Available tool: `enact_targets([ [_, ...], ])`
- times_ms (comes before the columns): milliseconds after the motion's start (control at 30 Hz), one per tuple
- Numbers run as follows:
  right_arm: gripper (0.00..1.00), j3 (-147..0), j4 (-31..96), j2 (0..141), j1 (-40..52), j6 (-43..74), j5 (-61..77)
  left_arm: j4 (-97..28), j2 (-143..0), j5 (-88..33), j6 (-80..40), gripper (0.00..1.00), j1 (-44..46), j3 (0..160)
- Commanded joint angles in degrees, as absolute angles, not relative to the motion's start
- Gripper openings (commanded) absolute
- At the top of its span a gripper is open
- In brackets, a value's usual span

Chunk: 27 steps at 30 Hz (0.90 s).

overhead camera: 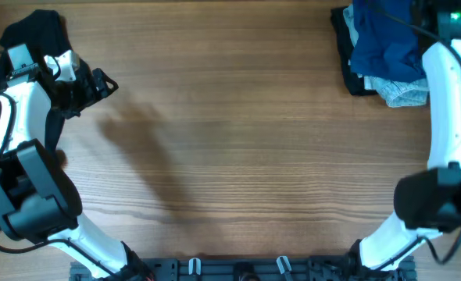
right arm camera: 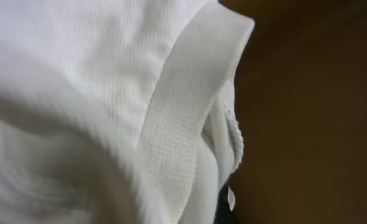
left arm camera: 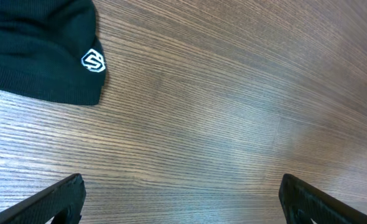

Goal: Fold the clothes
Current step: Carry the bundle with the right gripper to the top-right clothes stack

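A black garment (overhead camera: 31,31) lies folded at the table's far left corner; the left wrist view shows it (left arm camera: 40,50) with a small white logo. My left gripper (overhead camera: 98,84) hovers just right of it, open and empty over bare wood (left arm camera: 183,199). At the far right sits a pile of clothes: a dark blue garment (overhead camera: 383,39) on top, a pale teal one (overhead camera: 402,92) and a black one (overhead camera: 346,47). White fabric with a ribbed collar (right arm camera: 183,106) fills the right wrist view, very close. My right gripper's fingers are hidden.
The right arm (overhead camera: 449,101) runs along the table's right edge up to the pile. The wooden table (overhead camera: 246,156) stretches between the two arms. A dark rail (overhead camera: 238,269) with clips lines the near edge.
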<state>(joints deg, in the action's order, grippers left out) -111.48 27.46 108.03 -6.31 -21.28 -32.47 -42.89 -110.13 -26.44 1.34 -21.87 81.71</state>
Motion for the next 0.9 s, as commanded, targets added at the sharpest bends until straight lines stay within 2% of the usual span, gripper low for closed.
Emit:
enact_targets([
  [0, 0.04, -111.53, 24.45, 113.36, -8.36, -25.21, -34.24, -42.57, -108.86, -26.28, 0.97, 1.0, -21.98, 82.24],
  [267, 0.04, -111.53, 20.14, 121.19, -9.06, -26.83, -34.46, -42.57, -108.86, -26.28, 0.99, 1.0, -21.98, 82.24],
  [500, 0.05, -111.31, 24.08, 127.24, -6.2, -24.25, -30.44, -42.61, -108.86, -25.41, 1.02, 1.0, -21.98, 82.19],
  [533, 0.08, -111.31, 24.62, 127.57, -5.8, -23.31, -29.23, -42.61, -108.86, -25.41, 1.02, 1.0, -21.98, 82.19],
  [567, 0.32, -111.31, 25.47, 127.9, -5.32, -21.85, -27.31, -42.61, -108.86, -25.43, 1.02, 1.0, -21.98, 82.19],
  [600, 0.49, -111.31, 26.85, 128.05, -4.69, -19.94, -24.6, -42.61, -108.86, -25.43, 1.02, 1.0, -21.98, 82.19],
  [633, 0.55, -111.31, 28.29, 128.05, -4.16, -18.85, -21.82, -42.63, -108.86, -25.43, 1.02, 1.0, -21.98, 82.19],
  [667, 0.65, -111.31, 29.69, 128.05, -3.62, -18.11, -18.83, -42.63, -108.86, -25.43, 1.02, 1.0, -21.98, 82.19],
  [733, 0.99, -111.31, 32.1, 128.05, -2.39, -14.59, -14.7, -42.68, -108.86, -25.43, 1.02, 1.0, -21.98, 82.19],
  [867, 1.0, -111.48, 36.36, 127.42, -0.32, -8.99, -12.78, -43.03, -108.86, -25.43, 1.02, 1.0, -21.98, 82.19],
])
